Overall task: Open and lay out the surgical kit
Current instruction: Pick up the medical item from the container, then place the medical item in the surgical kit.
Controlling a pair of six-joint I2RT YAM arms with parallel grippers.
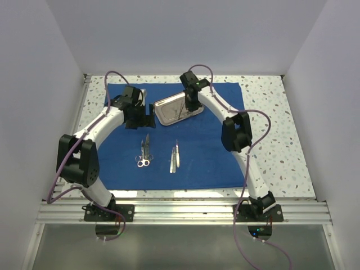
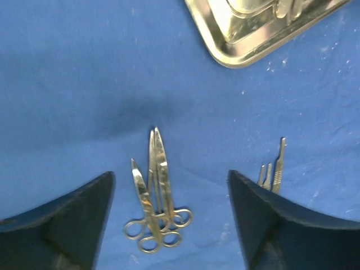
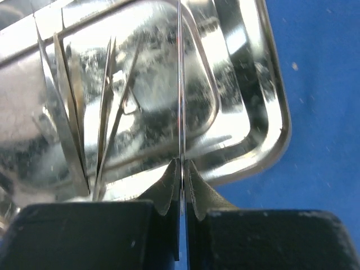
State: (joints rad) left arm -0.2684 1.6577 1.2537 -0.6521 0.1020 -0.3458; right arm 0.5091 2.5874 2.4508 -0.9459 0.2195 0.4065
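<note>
1. The shiny rectangular steel tray [image 1: 174, 111] is set on the spread royal-blue cloth wrap [image 1: 205, 154].
2. A slim silver instrument [image 3: 180, 84] is pinched over it by the right gripper [image 3: 181, 169].
3. The left gripper [image 2: 169, 179] is held wide, empty, above silver scissors [image 2: 154, 191].

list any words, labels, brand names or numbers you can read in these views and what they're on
There is none to read. The steel tray, the scissors, the blue cloth and the slim instrument pinched in the right gripper show no print, engraving or number in any view.
</note>
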